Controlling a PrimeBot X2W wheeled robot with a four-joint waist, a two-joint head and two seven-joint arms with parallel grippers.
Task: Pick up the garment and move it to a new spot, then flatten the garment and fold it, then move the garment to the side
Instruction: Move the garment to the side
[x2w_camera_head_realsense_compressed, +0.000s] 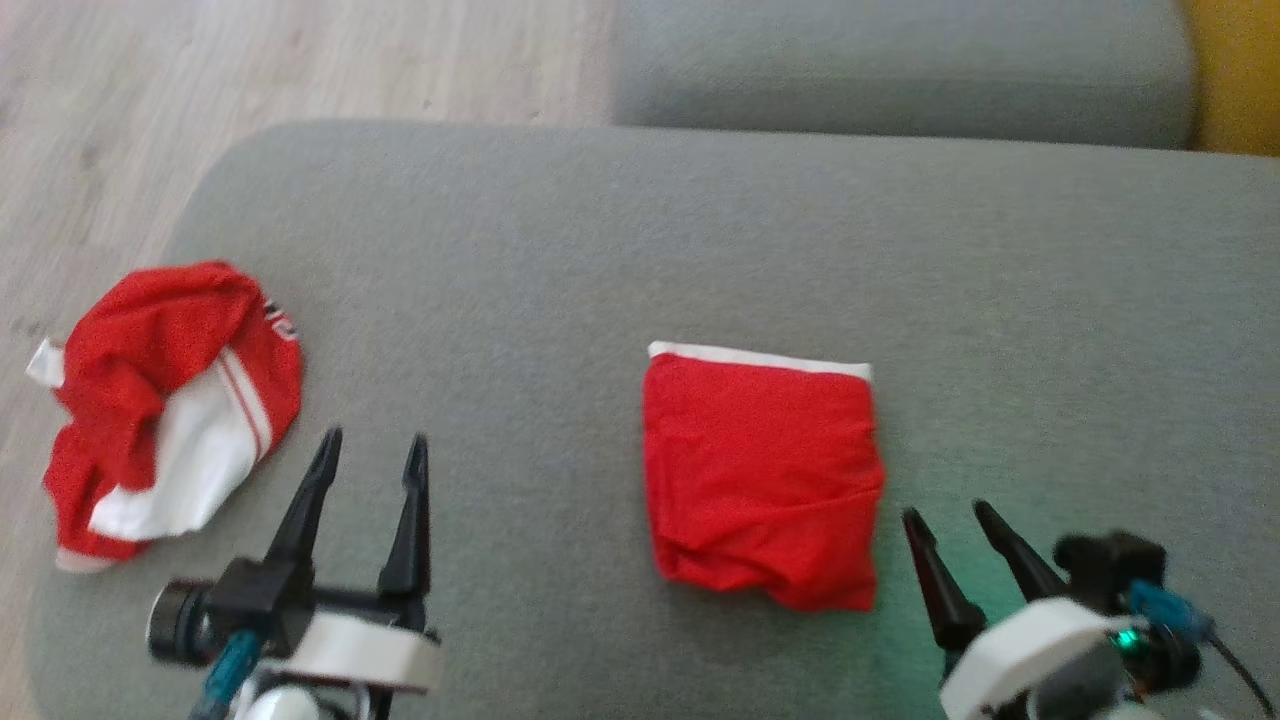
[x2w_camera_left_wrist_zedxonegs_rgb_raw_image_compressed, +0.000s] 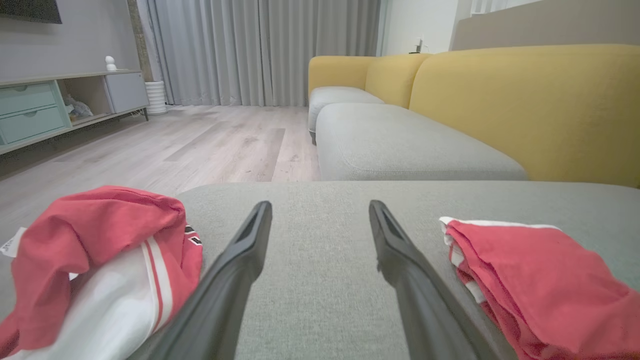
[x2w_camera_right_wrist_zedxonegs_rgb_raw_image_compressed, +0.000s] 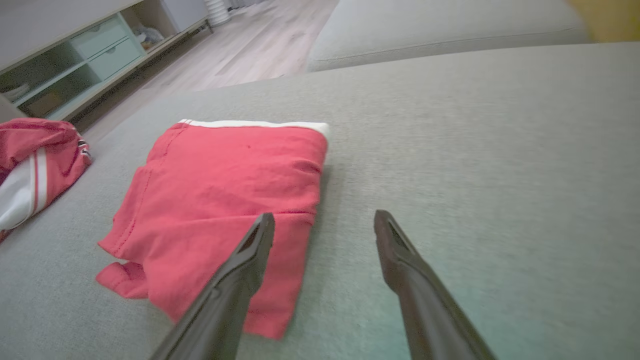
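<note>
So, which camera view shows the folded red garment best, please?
The head view: the folded red garment lies whole, from above. The right wrist view has a finger across it; the left wrist view cuts it off.

Pretty sure I'm in somebody's living room, so a home. There's a big yellow sofa (x2w_camera_left_wrist_zedxonegs_rgb_raw_image_compressed: 525, 100) with grey seat cushions (x2w_camera_left_wrist_zedxonegs_rgb_raw_image_compressed: 400, 150), a pale wood-look floor (x2w_camera_left_wrist_zedxonegs_rgb_raw_image_compressed: 200, 145), long grey curtains (x2w_camera_left_wrist_zedxonegs_rgb_raw_image_compressed: 260, 50) reaching down to it, and a low cabinet (x2w_camera_left_wrist_zedxonegs_rgb_raw_image_compressed: 125, 92) with mint drawers (x2w_camera_left_wrist_zedxonegs_rgb_raw_image_compressed: 30, 122) along the wall. There's a folded red garment (x2w_camera_head_realsense_compressed: 760, 470) on a cushion too, proper laundry vibes.
</note>
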